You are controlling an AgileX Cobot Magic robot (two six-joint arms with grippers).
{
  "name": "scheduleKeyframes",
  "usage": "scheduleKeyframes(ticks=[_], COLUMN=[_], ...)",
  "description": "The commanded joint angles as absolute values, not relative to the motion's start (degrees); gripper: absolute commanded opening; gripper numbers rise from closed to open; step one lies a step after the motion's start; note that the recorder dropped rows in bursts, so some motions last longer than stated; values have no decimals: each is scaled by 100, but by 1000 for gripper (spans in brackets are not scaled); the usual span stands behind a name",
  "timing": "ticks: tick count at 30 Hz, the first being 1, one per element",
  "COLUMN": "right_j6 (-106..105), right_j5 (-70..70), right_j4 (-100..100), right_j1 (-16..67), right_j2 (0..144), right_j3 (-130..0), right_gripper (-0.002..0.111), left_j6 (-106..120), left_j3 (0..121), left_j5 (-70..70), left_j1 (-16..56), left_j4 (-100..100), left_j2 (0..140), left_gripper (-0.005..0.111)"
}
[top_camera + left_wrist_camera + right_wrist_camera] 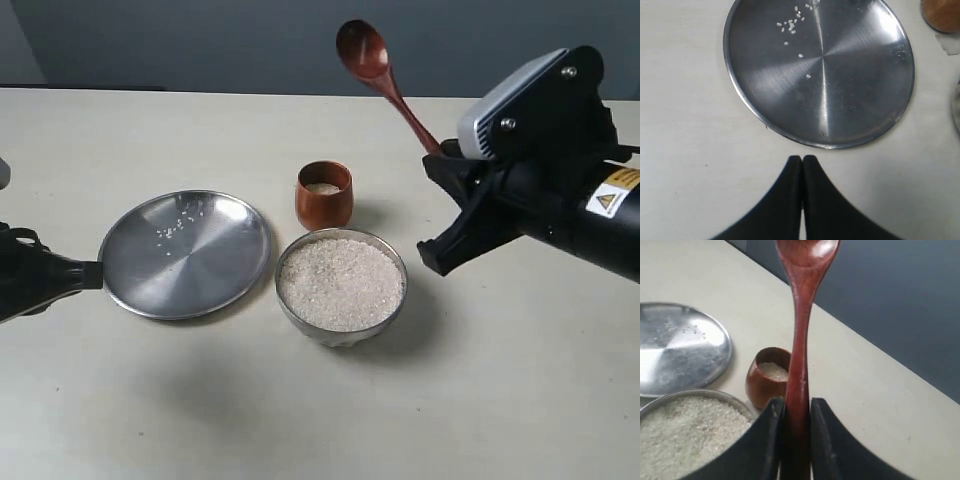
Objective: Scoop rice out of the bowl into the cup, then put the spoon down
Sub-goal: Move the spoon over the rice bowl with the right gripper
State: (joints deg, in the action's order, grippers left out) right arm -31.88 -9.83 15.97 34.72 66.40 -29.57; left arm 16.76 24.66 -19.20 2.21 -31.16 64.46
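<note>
Right tool (796, 407) clamps spoon (365, 50) handle, head up off table (500, 400); left tool (802, 160) pinched together, empty, just beside plate (840, 100).

Wooden spoon (384, 78) being held in right tool (796, 405), head up, tilted, looking empty; steel bowl (284, 262) sitting upright, brimming with rice (340, 285); brown cup (324, 210) standing just behind it, holding some rice.

Reddish-brown spoon (365, 50) and cup (324, 203), white rice (340, 283), silvery bowl (336, 338) and plate (185, 262), cream table (520, 390).
</note>
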Motion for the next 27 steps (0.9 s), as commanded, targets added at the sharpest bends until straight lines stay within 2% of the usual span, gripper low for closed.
scheduleKeyframes(ticks=[1, 5, 13, 27], right_j6=[-1621, -754, -753, -810], right_j5=[-489, -133, 307, 2841], right_j4=[-234, -1142, -1246, -2210], right_j1=[3470, 3470, 3470, 3497], right_j2=[6658, 6658, 6658, 7116], right_j3=[-2941, -2941, -2979, -4096], right_gripper=[-1, -1, -1, -1], left_j6=[1692, 1692, 1692, 1692], left_j3=[2497, 2497, 2497, 2497], left_j5=[-1889, -1889, -1889, -1808], left_j1=[236, 236, 236, 236], left_j4=[-3116, -3116, -3116, -3116], left_j2=[6470, 6470, 6470, 6470], left_gripper=[0, 0, 0, 0])
